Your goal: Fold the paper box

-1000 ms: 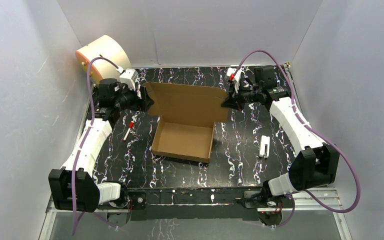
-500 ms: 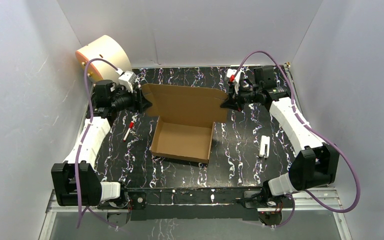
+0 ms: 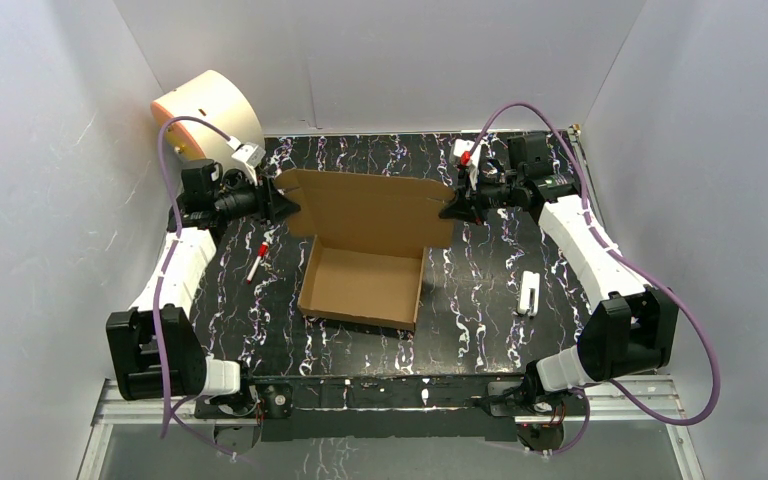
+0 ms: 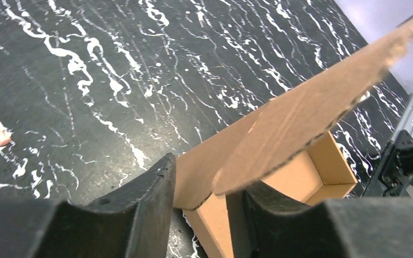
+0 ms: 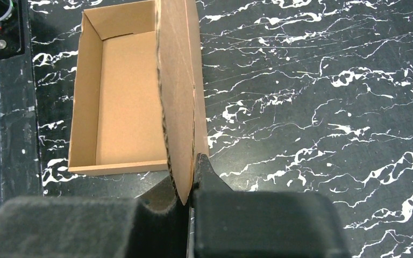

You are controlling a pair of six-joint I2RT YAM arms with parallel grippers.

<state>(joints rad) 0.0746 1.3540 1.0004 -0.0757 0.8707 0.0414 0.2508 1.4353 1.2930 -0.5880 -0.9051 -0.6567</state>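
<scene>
Across the bench (image 3: 480, 290), paper box (image 3: 365, 280) lid runs arm to arm: right pincer (image 5: 189, 185) clamps one end, left pincer (image 4: 204, 180) straddles the other, grip unclear.

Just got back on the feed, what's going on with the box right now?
Both arms are working on the paper box, which sits between them with its base walls already up and its lid standing upright at the far side. The right gripper is shut on the lid's right edge. The left gripper has its fingers either side of the lid's left edge, jaws apart and not clearly clamped. The lid is not yet folded down.
</scene>
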